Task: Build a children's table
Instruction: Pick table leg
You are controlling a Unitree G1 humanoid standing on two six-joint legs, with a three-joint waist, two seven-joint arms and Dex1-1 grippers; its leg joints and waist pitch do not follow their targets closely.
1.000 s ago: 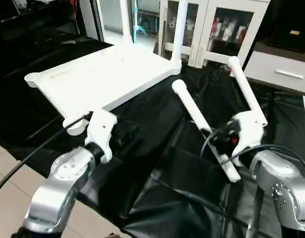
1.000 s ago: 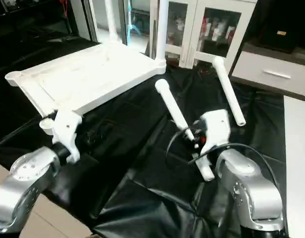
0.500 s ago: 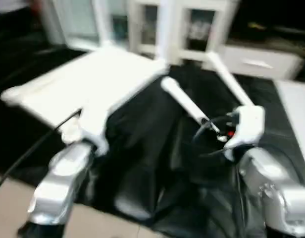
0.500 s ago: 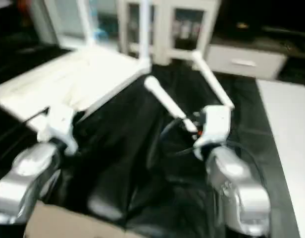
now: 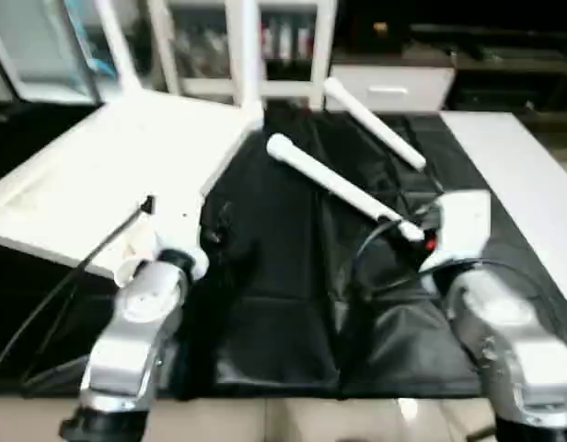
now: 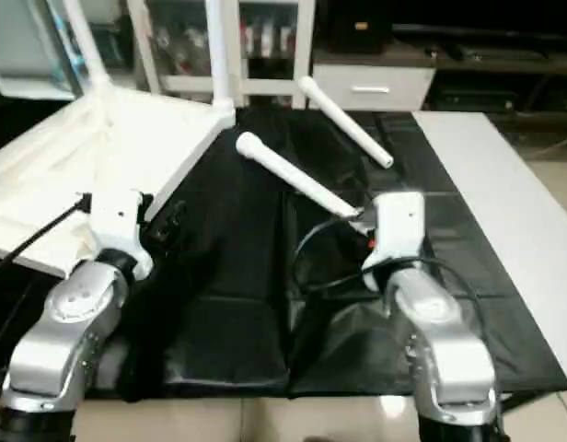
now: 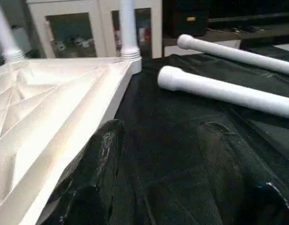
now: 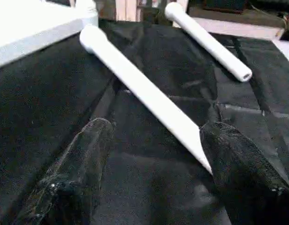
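The children's table tabletop (image 5: 99,175) lies underside up on the left of the black cloth, with two legs (image 5: 249,55) standing in its far corner sockets. Two loose white legs lie on the cloth, one (image 5: 329,184) near the middle and another (image 5: 376,124) behind it. My left gripper (image 7: 161,126) is open just beside the tabletop's near edge (image 7: 64,150), with nothing between its fingers. My right gripper (image 8: 156,129) is open above the thin end of the nearer leg (image 8: 135,86), which runs close to one finger (image 8: 233,164).
The black-covered work table (image 5: 265,313) ends at a front edge close to me, with pale floor below. A white surface (image 5: 514,166) borders it on the right. White glass-door cabinets (image 5: 201,37) stand behind. A black cable (image 5: 72,276) trails from my left arm.
The whole head picture has swung and tilted, so the camera has moved. Both grippers stay open, and the tabletop and legs lie where they were.
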